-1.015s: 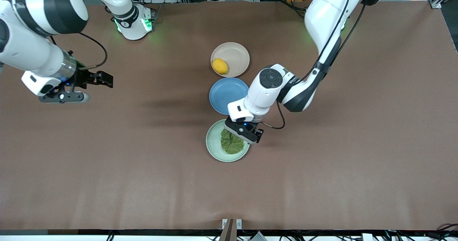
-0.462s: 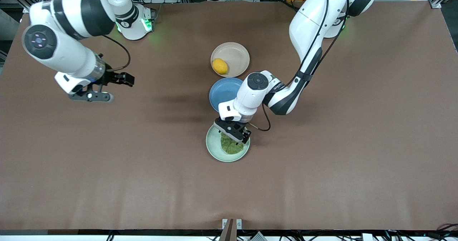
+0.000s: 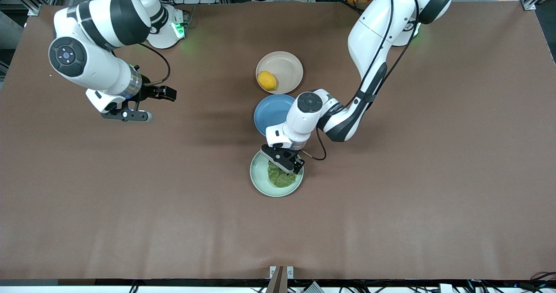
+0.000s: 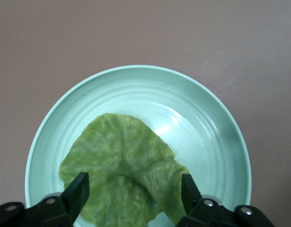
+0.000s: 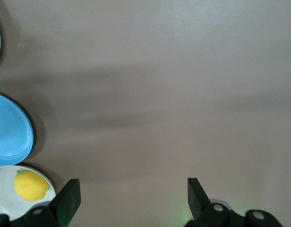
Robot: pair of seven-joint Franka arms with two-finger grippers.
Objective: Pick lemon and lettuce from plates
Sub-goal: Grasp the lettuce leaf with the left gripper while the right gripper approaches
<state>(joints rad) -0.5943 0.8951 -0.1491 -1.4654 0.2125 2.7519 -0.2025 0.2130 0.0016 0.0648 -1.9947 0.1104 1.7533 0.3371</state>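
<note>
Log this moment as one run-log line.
left pincer: open, astride lettuce on mint plate | right pincer: open, over bare table, moving toward the plates | lemon: on beige plate, untouched

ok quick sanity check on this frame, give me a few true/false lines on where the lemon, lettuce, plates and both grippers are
1. The lettuce lies on the mint green plate. True.
2. The lemon sits on the blue plate. False: it is on the beige-pink plate.
3. The left gripper straddles the lettuce, fingers either side. True.
4. The right gripper holds the lemon. False: it is open over bare table toward the right arm's end.
5. The blue plate is nearest the front camera. False: the mint green plate is.
</note>
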